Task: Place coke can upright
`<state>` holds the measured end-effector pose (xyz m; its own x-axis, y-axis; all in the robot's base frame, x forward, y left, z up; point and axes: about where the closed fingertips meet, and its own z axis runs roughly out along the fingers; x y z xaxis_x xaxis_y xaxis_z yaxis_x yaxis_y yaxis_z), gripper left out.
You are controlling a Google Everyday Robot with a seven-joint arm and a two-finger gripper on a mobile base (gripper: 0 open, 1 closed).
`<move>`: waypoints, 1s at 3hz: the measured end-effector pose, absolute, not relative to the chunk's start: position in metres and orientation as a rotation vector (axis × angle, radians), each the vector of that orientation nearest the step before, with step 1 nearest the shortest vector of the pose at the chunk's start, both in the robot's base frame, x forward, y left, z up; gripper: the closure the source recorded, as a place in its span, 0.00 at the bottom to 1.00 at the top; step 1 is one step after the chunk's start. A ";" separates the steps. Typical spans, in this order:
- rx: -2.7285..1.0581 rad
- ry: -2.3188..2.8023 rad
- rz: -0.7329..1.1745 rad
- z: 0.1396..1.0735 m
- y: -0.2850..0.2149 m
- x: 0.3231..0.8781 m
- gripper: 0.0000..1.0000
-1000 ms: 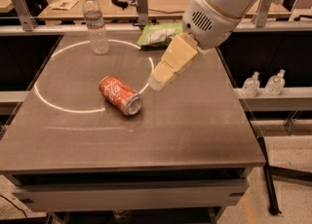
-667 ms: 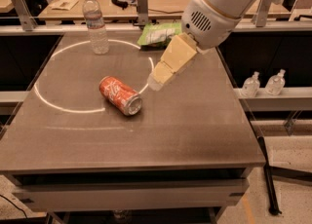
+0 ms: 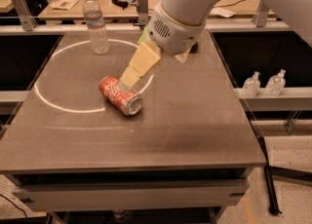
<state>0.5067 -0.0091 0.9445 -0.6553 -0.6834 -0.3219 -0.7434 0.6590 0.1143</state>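
The coke can (image 3: 120,95) is lying on its side near the middle of the table (image 3: 195,121), its silver end turned toward the near right, so it is not yet being stood upright. The claw (image 3: 126,81) is being held above the can, seemingly so that the body can be gripped; whether it is spread or pressed together cannot be told. The water bottle (image 3: 96,23) is standing well apart at the far left.

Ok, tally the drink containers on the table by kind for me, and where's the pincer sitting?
Coke can: 1, lying on its side
Water bottle: 1, upright
Total: 2
Pincer: above the coke can; contact can't be told.
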 end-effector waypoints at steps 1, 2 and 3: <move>-1.167 2.673 0.328 0.931 0.019 0.518 0.00; -1.182 2.716 0.323 0.917 0.041 0.527 0.00; -1.195 2.756 0.327 0.906 0.056 0.535 0.00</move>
